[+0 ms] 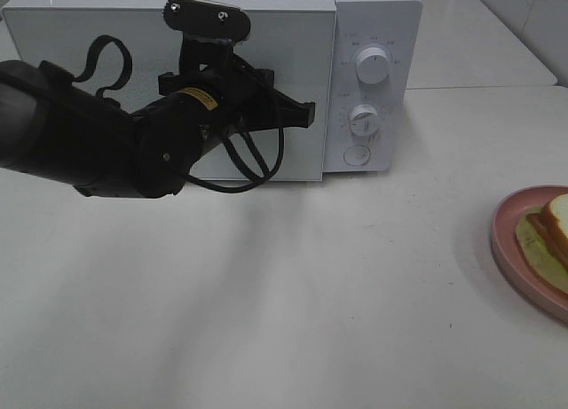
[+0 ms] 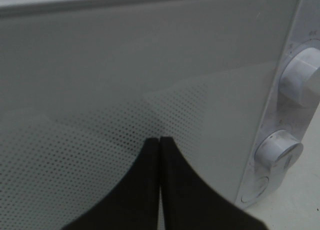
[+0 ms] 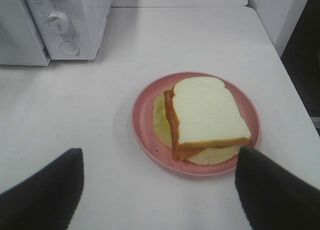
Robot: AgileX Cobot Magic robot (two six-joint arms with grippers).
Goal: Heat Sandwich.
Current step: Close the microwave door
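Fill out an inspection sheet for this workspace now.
Surface: white table, bare in the middle.
Job's things: sandwich on pink plate, right side; microwave door slightly open.
Clutter: nothing seen.
Grippers: left pincer shut, empty, pointing at the microwave door; right pincer open, empty, above the table near the plate.
Cables: black cable looped under the left wrist.
Surroundings: a second table behind.

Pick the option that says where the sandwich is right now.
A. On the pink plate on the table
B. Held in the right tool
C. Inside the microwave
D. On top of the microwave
A: the sandwich lies on the pink plate on the table, with the microwave door slightly open and the open right tool empty above the plate.
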